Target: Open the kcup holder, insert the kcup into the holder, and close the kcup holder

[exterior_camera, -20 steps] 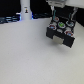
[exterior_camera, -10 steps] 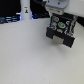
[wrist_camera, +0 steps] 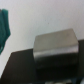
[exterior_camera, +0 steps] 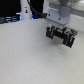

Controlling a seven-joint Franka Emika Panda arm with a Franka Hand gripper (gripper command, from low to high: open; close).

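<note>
Up at the far right of the exterior view, the hand (exterior_camera: 58,29) is seen low over the kcup holder (exterior_camera: 61,36). The kcup holder is a black box that sits on the white tabletop (exterior_camera: 35,57), and small bits of green and red can be made out on its top. The hand hangs right above the box, toward its left end, so close that the two look as if they meet. Whether they really touch cannot be told, because the picture is blurred. Whether the fingers of the hand are apart or together cannot be told either.

The kcup cannot be picked out for sure in the exterior view.

In the wrist view, a grey block (wrist_camera: 56,46) is seen close up, with a black surface (wrist_camera: 25,67) under it. At one edge a dark green shape (wrist_camera: 5,27) is seen against the white tabletop (wrist_camera: 45,15). What that green shape is cannot be told.

Far off at the exterior view's left, a tall white post (exterior_camera: 25,9) is seen standing, well apart from the kcup holder.
</note>
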